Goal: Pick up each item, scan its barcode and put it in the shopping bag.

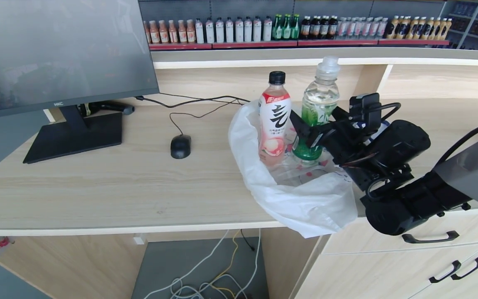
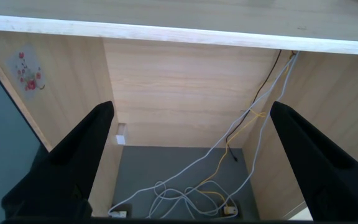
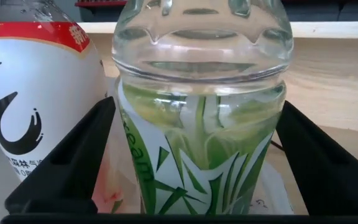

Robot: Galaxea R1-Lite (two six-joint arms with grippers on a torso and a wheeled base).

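- The pale wood surface (image 1: 98,187) carried a dark monitor (image 1: 56,50) on a flat black foot at its left end. A black mouse (image 1: 180,146) lay near the middle, and thin black cables (image 1: 197,101) trailed along the back.
- A white shopping bag (image 1: 297,199) lay slumped open at the right of the surface, with its lower fold hanging over the front edge.
- Two bottles stood upright inside the bag, close together. One was a pink-and-white bottle (image 1: 275,120) with a black cap. To its right was a clear bottle with a green label (image 1: 320,104) and a clear cap.
- The right claw (image 1: 309,133) was open around the green-labelled bottle (image 3: 197,155) low on its body. One black finger (image 3: 98,155) was at each side, and the pink-and-white bottle (image 3: 36,93) was just beside it.
- The left claw (image 2: 191,106) hung released and empty in front of the surface's front edge. Its fingers were spread wide before the knee recess.
- White and yellow cords (image 2: 191,186) lay tangled on the grey floor of that recess, and a small flower sticker (image 2: 30,71) sat on its side panel.
- Drawers with black handles (image 1: 430,237) filled the front under the right end.
- Behind a raised wooden ledge (image 1: 264,62), a red-edged store shelf (image 1: 297,42) held a long row of drink bottles.
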